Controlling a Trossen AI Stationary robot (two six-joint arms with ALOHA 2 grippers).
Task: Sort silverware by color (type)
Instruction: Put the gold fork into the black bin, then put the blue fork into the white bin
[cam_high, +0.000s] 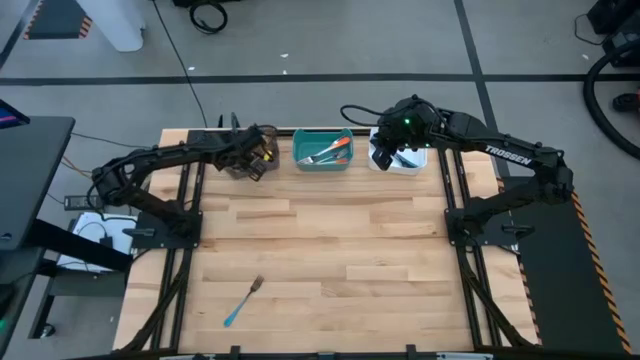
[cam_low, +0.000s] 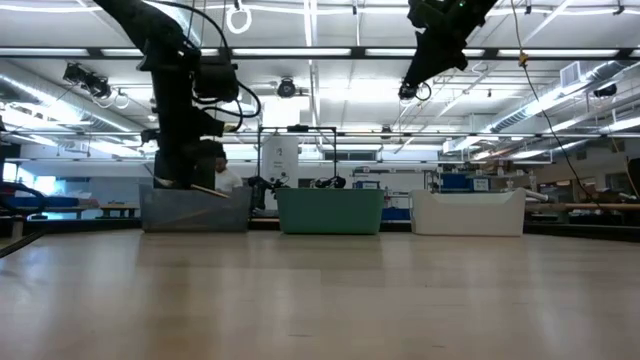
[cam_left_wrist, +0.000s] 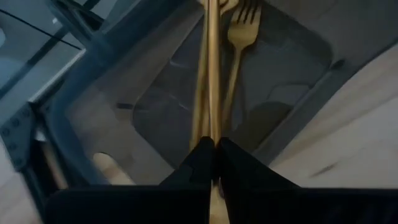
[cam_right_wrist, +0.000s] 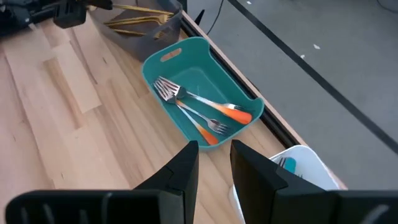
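Observation:
My left gripper (cam_high: 258, 152) (cam_left_wrist: 216, 152) is over the brown bin (cam_high: 243, 160) at the table's far edge, shut on a gold utensil (cam_left_wrist: 211, 68). Another gold fork (cam_left_wrist: 239, 43) lies on the floor of that bin. Two orange-handled forks (cam_right_wrist: 205, 112) lie in the teal bin (cam_high: 322, 150). My right gripper (cam_high: 392, 152) (cam_right_wrist: 214, 158) hangs open above the white bin (cam_right_wrist: 305, 168), where a teal-blue handle (cam_right_wrist: 287, 163) shows. One teal-handled fork (cam_high: 243, 302) lies flat on the table near its front edge. My left gripper pinches the gold utensil by its handle (cam_left_wrist: 212, 127) between its two shut fingers. The utensil runs on from the fingertips, along the fingers rather than across them, and reaches out over the inside of the brown bin. Whether its far end touches the bin cannot be told.
The three bins stand in a row along the far edge (cam_low: 330, 210). Both arms' bases flank the wooden table, and the wide middle (cam_high: 320, 250) holds only the single fork at the near left. Cables and the floor lie beyond the far edge.

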